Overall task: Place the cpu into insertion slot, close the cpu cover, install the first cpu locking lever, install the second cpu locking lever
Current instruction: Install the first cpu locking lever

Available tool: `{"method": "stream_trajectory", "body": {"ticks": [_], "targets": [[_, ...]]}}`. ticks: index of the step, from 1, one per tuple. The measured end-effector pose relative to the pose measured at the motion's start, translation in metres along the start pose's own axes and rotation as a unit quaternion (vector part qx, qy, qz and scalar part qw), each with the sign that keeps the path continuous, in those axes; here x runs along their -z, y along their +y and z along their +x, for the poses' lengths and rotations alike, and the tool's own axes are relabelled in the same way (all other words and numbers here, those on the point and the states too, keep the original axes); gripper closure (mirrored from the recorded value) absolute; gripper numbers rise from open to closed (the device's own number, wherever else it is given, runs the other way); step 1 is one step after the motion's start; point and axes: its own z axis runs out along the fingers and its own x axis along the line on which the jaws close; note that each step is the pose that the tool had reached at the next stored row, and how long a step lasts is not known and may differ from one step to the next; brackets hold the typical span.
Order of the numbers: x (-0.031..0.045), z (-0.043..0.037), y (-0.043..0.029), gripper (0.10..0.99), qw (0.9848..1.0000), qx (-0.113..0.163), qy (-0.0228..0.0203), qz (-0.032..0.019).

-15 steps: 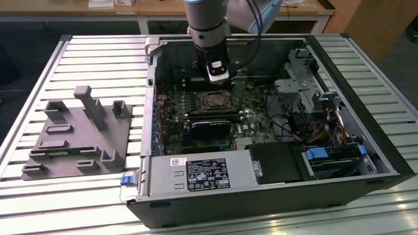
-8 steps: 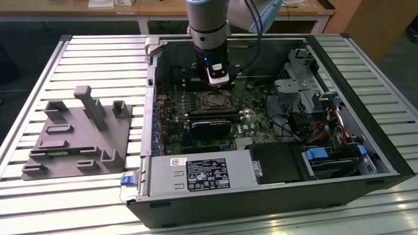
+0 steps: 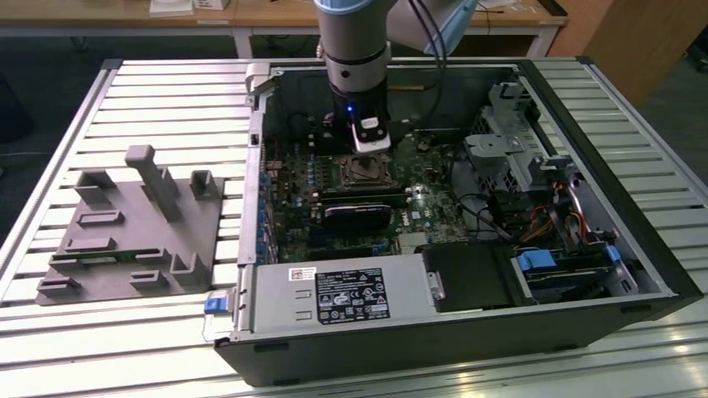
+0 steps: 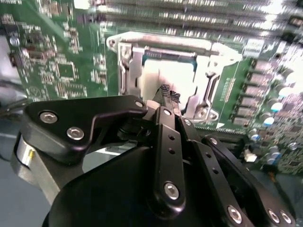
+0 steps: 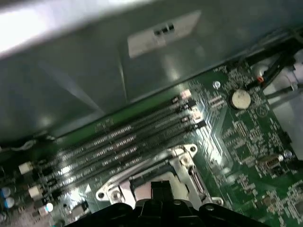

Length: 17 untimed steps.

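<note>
Black linkage bars of my gripper [image 4: 166, 94] are looming closest in the second wrist view, with my fingertips [image 4: 164, 90] drawn narrow, nearly together, and I am gripping nothing that I can make out. Just beyond the tips, the insertion slot [image 4: 165, 75] is sitting with a pale square face in it, which I am taking for the cpu [image 4: 163, 73], already seated. Around it the silvery frame, seemingly the cpu cover [image 4: 214, 66], is lying about the socket; whether it is latched I cannot tell. To work well here, I am judging that I should be staying centred and square over the socket, pressing gently. Farther out, the long memory slots [image 5: 128, 137] are running beside the socket, and a coin battery [image 5: 240, 98] is sitting well apart. Case walls and cables [image 3: 487, 215] are crowding my approach.
</note>
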Motion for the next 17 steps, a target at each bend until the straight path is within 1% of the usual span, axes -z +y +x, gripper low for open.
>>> {"method": "stream_trajectory", "body": {"ticks": [3,5,12,14,17], "targets": [[0.0003,-0.0022,-0.0040,0.980,1.0000,0.000,0.0013,0.0035],[0.0003,-0.0027,-0.0049,0.980,1.0000,0.000,0.0017,0.0058],[0.0005,-0.0028,-0.0049,0.980,1.0000,0.000,0.0018,0.0068],[0.0026,-0.0029,-0.0047,0.980,1.0000,0.001,0.0017,0.0068],[0.0098,-0.0036,-0.0036,0.980,1.0000,0.002,0.0020,0.0066]]}}
